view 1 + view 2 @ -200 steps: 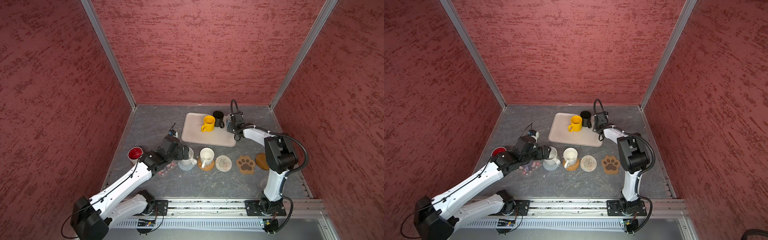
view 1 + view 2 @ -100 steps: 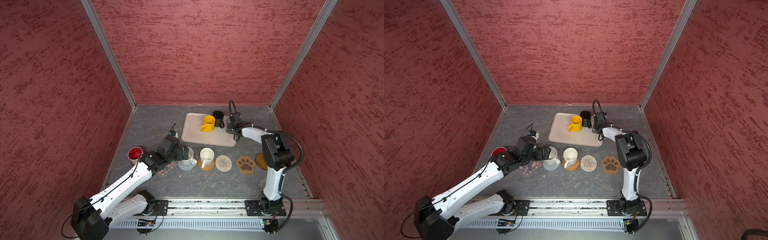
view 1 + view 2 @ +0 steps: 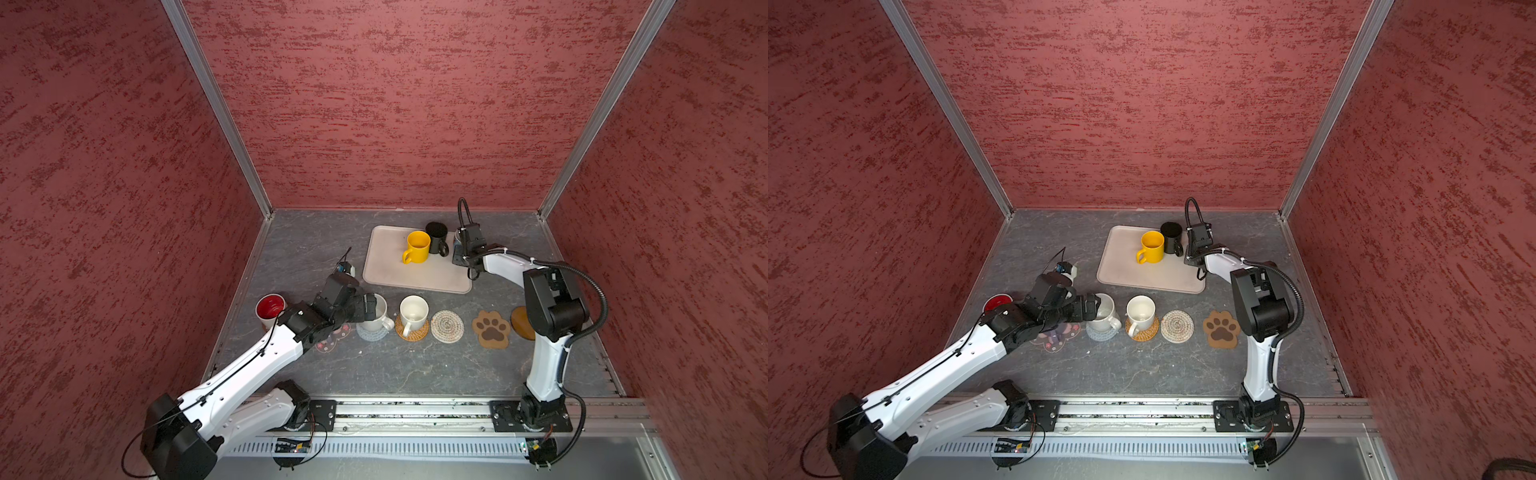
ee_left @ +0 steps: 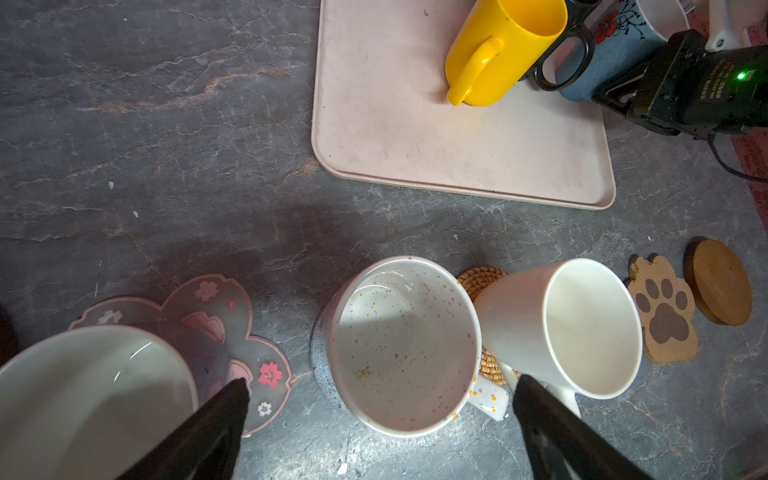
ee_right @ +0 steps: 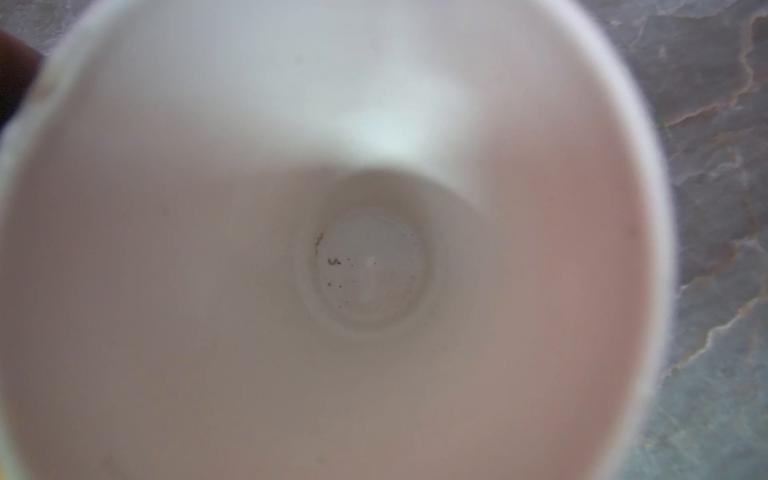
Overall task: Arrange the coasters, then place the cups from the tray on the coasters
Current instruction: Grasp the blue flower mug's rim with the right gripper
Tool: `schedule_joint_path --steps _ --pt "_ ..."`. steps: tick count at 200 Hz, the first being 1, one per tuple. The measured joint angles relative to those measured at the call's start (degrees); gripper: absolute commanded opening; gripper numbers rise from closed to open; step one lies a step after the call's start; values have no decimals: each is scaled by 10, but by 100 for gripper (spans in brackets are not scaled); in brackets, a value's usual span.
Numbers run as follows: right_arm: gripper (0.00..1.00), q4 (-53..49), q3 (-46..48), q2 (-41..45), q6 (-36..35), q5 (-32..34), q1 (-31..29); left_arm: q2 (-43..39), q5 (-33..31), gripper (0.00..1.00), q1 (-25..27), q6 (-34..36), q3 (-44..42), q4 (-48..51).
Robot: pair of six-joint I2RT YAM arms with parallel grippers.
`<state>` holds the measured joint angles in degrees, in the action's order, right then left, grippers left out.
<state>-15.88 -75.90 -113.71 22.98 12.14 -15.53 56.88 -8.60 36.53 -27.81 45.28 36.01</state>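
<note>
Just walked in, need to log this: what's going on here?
This two-armed robot is setting mugs from the tray onto coasters. The left gripper has its jaws open either side of the speckled mug, which stands on the grey-blue coaster. The right gripper is closed, seemingly on the light blue mug at the tray's far corner. The yellow mug and black mug wait on the tray.

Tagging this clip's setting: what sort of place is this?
Probably a robot test cell: red textured walls box in a grey tabletop; left arm and right arm sit on a metal rail.
</note>
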Motion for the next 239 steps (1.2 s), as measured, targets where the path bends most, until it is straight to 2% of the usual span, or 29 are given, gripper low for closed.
schedule_joint_path --steps 59,99,153,239 --pt "14 -4 -12 -7 -9 -1 0 -7 0 100 0 -7 0 4" --pt "0 -4 -12 -7 -14 -1 0 -7 0 100 0 -9 0 4" --pt "0 18 9 3 -24 -10 1 -7 0 100 0 -13 0 5" --pt "0 28 77 81 -42 -21 -8 -5 0 100 0 -12 2 10"
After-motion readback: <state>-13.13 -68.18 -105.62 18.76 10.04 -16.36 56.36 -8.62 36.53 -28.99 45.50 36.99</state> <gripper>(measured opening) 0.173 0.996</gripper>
